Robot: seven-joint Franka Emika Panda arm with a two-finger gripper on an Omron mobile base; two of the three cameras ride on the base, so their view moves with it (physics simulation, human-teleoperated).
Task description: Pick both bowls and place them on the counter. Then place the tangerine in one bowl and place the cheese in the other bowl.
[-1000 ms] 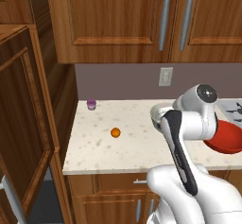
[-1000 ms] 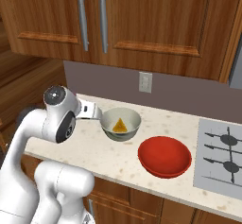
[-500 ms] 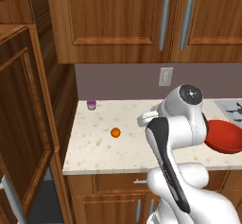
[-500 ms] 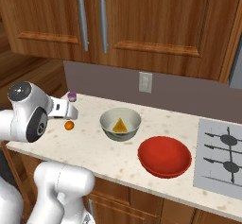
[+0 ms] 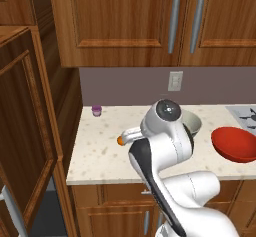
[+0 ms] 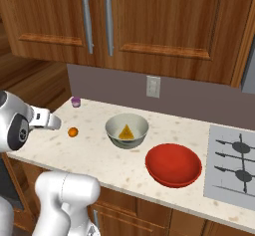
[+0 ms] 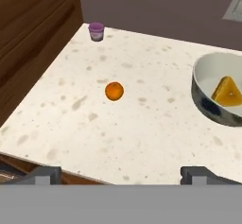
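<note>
the gripper (image 7: 121, 173) hangs over the counter's (image 7: 142, 128) near edge, jaws spread wide and empty. in the hand view the tangerine (image 7: 114, 91) lies loose on the stone at about 12 o'clock of the fingertips, the purple cup (image 7: 96, 31) farther off at 11. the cheese (image 7: 228, 91) sits inside the pale bowl (image 7: 215, 107) at 2 o'clock. the red bowl (image 6: 173, 164) stands just beside it.

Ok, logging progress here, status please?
Gripper open, empty, above counter. Cheese in grey bowl; red bowl empty. Tangerine loose on counter, path clear.
</note>
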